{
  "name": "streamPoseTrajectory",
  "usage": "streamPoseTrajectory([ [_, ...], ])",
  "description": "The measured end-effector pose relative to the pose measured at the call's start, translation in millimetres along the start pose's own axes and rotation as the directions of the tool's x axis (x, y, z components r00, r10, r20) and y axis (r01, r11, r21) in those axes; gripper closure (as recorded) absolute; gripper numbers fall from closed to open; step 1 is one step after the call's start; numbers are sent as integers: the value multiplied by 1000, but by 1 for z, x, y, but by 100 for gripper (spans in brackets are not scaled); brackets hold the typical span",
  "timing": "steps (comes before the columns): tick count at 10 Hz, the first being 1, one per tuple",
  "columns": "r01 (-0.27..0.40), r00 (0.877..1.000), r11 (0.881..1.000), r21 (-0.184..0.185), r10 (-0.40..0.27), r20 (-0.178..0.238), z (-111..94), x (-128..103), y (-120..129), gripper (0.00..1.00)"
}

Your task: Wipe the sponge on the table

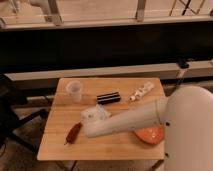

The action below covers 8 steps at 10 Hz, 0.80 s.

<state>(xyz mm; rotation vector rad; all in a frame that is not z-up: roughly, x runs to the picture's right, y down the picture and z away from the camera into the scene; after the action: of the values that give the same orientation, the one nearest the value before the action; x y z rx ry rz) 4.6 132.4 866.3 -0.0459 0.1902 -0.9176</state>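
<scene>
White end effector (93, 116) over tan table (102, 148)
</scene>
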Motion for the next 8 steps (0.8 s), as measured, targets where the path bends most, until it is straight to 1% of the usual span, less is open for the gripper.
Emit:
streamPoseTrajectory([
  [2, -28, 1000, 1000, -7, 28, -1, 1, 8, 9, 100],
  [4, -60, 998, 998, -25, 60, -6, 5, 19, 30, 100],
  [6, -75, 997, 997, -30, 75, -3, 7, 21, 37, 100],
  [8, -95, 995, 995, -43, 95, -4, 10, 25, 52, 100],
])
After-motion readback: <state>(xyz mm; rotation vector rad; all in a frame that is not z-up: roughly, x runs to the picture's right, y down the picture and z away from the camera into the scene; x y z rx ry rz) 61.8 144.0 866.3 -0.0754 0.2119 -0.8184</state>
